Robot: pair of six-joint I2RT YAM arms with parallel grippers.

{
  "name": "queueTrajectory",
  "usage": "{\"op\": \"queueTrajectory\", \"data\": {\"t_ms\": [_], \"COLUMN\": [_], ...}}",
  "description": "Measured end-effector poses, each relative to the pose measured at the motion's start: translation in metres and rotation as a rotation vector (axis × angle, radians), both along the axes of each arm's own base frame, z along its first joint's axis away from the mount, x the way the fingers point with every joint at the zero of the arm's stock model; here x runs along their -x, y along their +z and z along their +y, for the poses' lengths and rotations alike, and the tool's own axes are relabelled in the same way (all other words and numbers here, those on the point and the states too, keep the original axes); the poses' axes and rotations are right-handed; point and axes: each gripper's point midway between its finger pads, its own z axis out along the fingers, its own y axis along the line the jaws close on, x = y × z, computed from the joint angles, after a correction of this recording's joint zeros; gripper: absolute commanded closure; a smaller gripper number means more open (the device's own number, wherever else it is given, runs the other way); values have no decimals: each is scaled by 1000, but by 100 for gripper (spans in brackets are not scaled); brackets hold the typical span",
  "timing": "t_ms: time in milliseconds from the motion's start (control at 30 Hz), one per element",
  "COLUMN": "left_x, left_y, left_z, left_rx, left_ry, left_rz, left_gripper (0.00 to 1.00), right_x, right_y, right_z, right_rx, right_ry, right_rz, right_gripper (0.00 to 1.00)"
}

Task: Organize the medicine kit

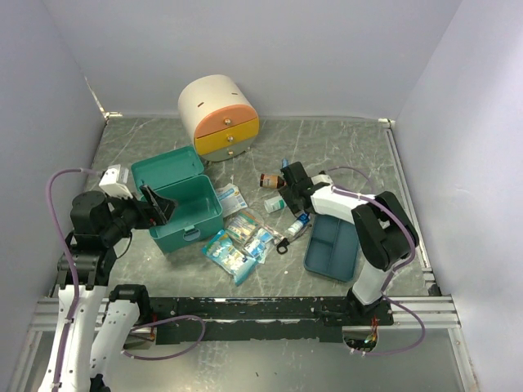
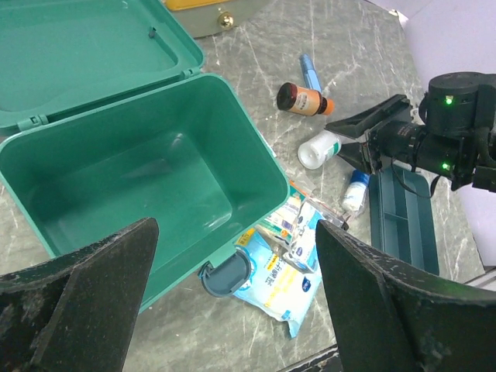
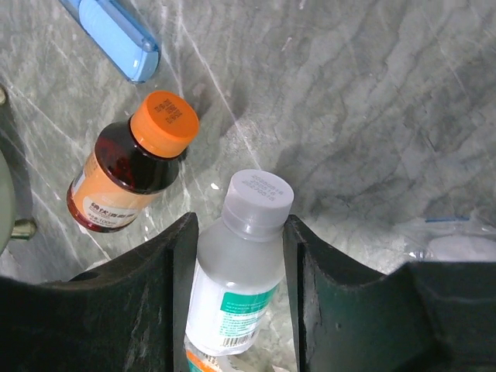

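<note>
medicine kit [image 1: 173, 239] sits left of centre on the bench [image 1: 351, 147], lid hinged back flat, tub empty, front latch [image 2: 225, 275] facing the arms

left end effector [image 1: 161, 206] hangs over the kit's near-left side with fingers spread wide and nothing between them

right end effector [image 3: 239, 232] straddles the white bottle [image 3: 236, 279], which lies on the bench. Fingers sit hard against both sides, but can't tell if they're actually squeezing. Amber bottle [image 3: 128, 174] lies just beside it, blue pen-type item [image 3: 116, 35] further out

foil packets [image 1: 237, 241] are piled just right of the kit, dark-blue tray [image 1: 331, 245] further right

handling guess: the kit is stiff thin-wall plastic and light while empty, so it'll likely skate on this smooth top if an item clips the rim. Best hold is a pinch on the front wall rim next to the latch, or just pin that wall with the left arm. Avoid the lid, since the hinge will flex. Drop items from above, clear of the walls
</note>
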Motion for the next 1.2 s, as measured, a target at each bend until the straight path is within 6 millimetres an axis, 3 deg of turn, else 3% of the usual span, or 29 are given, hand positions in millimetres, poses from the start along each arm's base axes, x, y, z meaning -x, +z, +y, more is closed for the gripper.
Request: {"op": "queueTrajectory", "data": {"t_ms": [133, 267, 367, 433, 667, 900, 1067, 1200], "left_x": [0, -5, -7, -7, -8, -15, -21, -23], "left_y": [0, -3, -4, -6, -4, 0, 11, 23], "left_z": [-4, -9, -11, -13, -19, -28, -37, -50], "left_rx": [7, 16, 31, 46, 90, 159, 236, 307], "left_ry": [-27, -53, -63, -67, -82, -103, -123, -153], "left_rz": [1, 19, 16, 16, 8, 26, 28, -2], "left_gripper": [8, 10, 9, 9, 10, 10, 9, 8], "right_x": [-3, -5, -4, -2, -3, 0, 2, 14], "right_y": [-1, 0, -1, -3, -5, -3, 25, 71], "right_z": [1, 3, 4, 4, 13, 15, 17, 28], "right_rx": [5, 14, 18, 20, 3, 1, -13, -45], "right_ry": [57, 114, 146, 163, 227, 319, 441, 585], "right_rz": [-21, -42, -42, -36, -42, -59, -119, -252], "right_gripper": [61, 46, 43, 45, 68, 70, 70, 70]}}
